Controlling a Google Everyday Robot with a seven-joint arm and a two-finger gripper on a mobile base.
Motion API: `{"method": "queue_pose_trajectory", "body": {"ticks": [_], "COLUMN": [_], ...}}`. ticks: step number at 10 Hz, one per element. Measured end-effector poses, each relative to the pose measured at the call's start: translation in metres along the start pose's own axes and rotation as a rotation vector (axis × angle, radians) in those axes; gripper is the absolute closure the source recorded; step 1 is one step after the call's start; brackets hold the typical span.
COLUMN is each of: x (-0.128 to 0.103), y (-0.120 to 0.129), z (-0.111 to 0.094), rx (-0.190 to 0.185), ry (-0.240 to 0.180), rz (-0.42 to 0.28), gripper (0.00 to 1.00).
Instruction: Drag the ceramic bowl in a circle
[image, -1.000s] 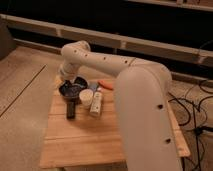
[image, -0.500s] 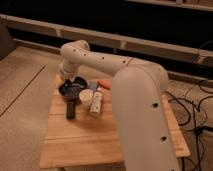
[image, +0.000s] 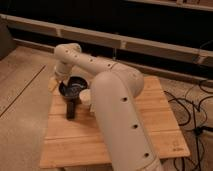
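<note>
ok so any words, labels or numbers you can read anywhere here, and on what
No text can be read.
Small mark on the wooden table, at the corner lower right in view: too blurred to read.
Ceramic bowl and the end effector at its rim: no lettering visible.

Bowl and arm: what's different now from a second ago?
The robot arm swung toward the picture's left, covering more of the wooden table and most of the white bottle. The gripper stays at the ceramic bowl's left rim; the bowl barely shifted. The dark object in front of it stayed put.
</note>
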Motion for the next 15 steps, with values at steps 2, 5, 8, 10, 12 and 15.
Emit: {"method": "queue_pose_trajectory", "body": {"ticks": [2, 5, 8, 10, 12, 15], "x": [-0.003, -0.005, 0.000, 0.007, 0.010, 0.008], "y": [-0.014, -0.015, -0.011, -0.012, -0.016, -0.018], "z": [0.015, 0.048, 0.074, 0.082, 0.085, 0.085], "rx": [0.006, -0.032, -0.082, -0.100, -0.106, -0.099], "ry": [0.045, 0.115, 0.177, 0.211, 0.224, 0.230], "rz": [0.013, 0.045, 0.080, 0.090, 0.098, 0.097], "gripper": [0.35, 0.35, 0.35, 0.49, 0.69, 0.98]}}
